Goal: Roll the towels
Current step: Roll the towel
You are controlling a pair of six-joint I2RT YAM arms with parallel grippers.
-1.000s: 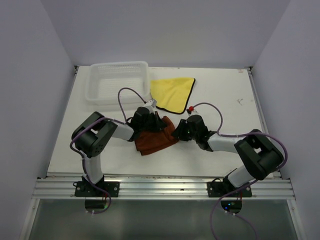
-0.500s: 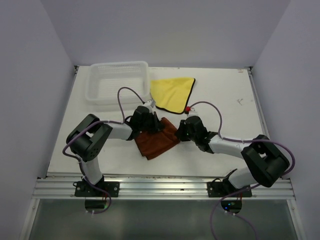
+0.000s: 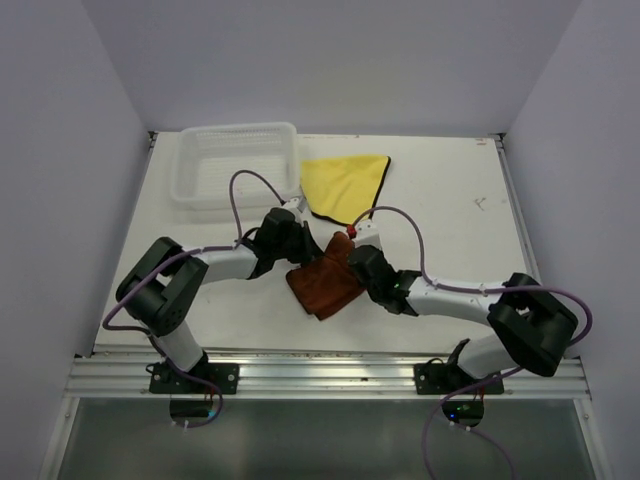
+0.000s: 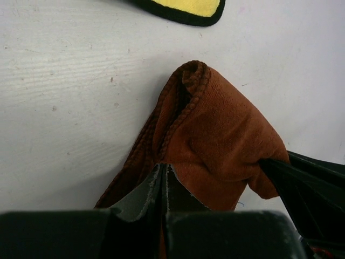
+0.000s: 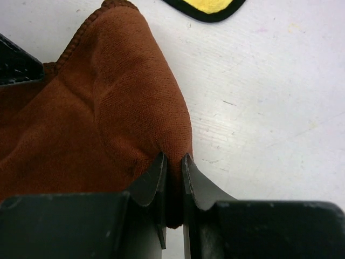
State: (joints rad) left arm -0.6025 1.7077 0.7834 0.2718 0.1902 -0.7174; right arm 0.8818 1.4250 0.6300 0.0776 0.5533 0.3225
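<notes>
The rust-brown towel (image 3: pixel 326 287) lies bunched and folded near the table's middle, held up between both grippers. My left gripper (image 3: pixel 303 250) is shut on its left edge, jaws pressed together (image 4: pixel 163 168) with cloth (image 4: pixel 221 135) rising just beyond the tips. My right gripper (image 3: pixel 350 263) pinches a fold at the towel's right side; brown cloth (image 5: pixel 108 108) fills the narrow gap between its fingers (image 5: pixel 173 159). The yellow towel (image 3: pixel 345 185) with its dark hem lies flat farther back, and only its corner shows in the wrist views (image 4: pixel 183 6) (image 5: pixel 207 5).
A white mesh basket (image 3: pixel 238 165) stands at the back left, close to the yellow towel. Cables loop over both arms. Purple walls close in the table (image 3: pixel 450 200) on three sides, and a metal rail (image 3: pixel 320 375) runs along the near edge.
The right gripper has closed on the brown towel and shifted left and nearer. The towel has been drawn a little right and toward the near edge and bunched up. The left arm has swung its elbow outward.
</notes>
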